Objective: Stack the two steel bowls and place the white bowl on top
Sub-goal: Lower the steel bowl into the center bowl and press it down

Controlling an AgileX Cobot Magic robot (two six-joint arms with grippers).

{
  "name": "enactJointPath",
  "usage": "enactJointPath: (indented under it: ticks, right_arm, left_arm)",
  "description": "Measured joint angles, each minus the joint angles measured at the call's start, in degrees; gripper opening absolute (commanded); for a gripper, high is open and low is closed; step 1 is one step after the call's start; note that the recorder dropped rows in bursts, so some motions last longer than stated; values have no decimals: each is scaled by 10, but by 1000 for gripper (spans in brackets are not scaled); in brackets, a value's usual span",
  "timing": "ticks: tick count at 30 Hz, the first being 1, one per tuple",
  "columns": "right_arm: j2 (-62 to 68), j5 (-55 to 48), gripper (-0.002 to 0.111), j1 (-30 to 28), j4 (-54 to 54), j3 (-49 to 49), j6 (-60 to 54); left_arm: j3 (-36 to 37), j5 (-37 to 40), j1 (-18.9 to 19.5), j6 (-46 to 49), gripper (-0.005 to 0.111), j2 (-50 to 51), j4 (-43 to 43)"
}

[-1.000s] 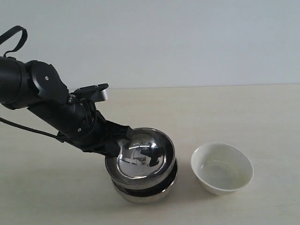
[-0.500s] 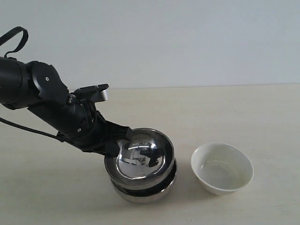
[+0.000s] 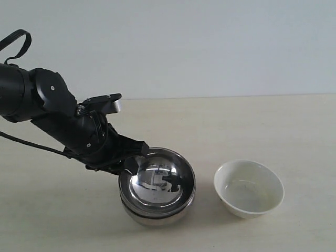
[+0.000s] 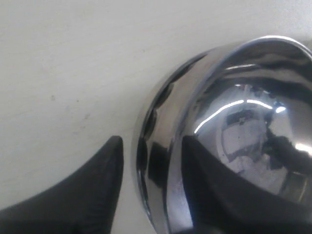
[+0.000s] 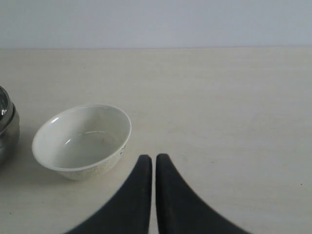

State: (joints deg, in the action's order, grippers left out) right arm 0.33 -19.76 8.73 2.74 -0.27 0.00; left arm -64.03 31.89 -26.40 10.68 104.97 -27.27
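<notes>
The left gripper (image 3: 134, 160) (image 4: 152, 146) is open, its jaws set apart astride the left rim of the steel bowls (image 3: 156, 184) (image 4: 234, 97). One black finger (image 4: 83, 195) is outside the stack with a strip of bare table showing between its tip and the metal. The other finger (image 4: 224, 195) reaches inside the upper bowl. Whether that inner finger touches the metal cannot be told. The gripper clamps nothing.

The right gripper (image 5: 153, 158) has its two black fingers pressed almost together, with only a thin slit between them and nothing held. It hangs over bare table, near the white bowl (image 5: 83, 141).

The two steel bowls are nested one inside the other, upright on the cream table (image 3: 262, 121). The upper bowl holds nothing and its mirror inside shows only reflections. The white bowl (image 3: 248, 188) is empty and upright on the table. It stands just beside the stack on the right of the exterior view, not touching it.

The black left arm (image 3: 52, 113) enters from the left edge of the exterior view and slopes down to the stack's rim.
</notes>
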Motion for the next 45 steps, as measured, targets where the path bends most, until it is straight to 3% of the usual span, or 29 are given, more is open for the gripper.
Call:
enactJointPath:
  ticks: [13, 21, 38, 45]
  right_arm:
    - [0, 0, 0, 0, 0, 0, 0]
    - [0, 0, 0, 0, 0, 0, 0]
    - [0, 0, 0, 0, 0, 0, 0]
    - [0, 0, 0, 0, 0, 0, 0]
  left_arm:
    - [-26, 35, 0, -8, 38, -11, 53]
    - [-26, 48, 0, -29, 20, -11, 95]
    - [-26, 48, 0, -39, 19, -11, 99]
    - [-26, 53, 0, -45, 11, -11, 99]
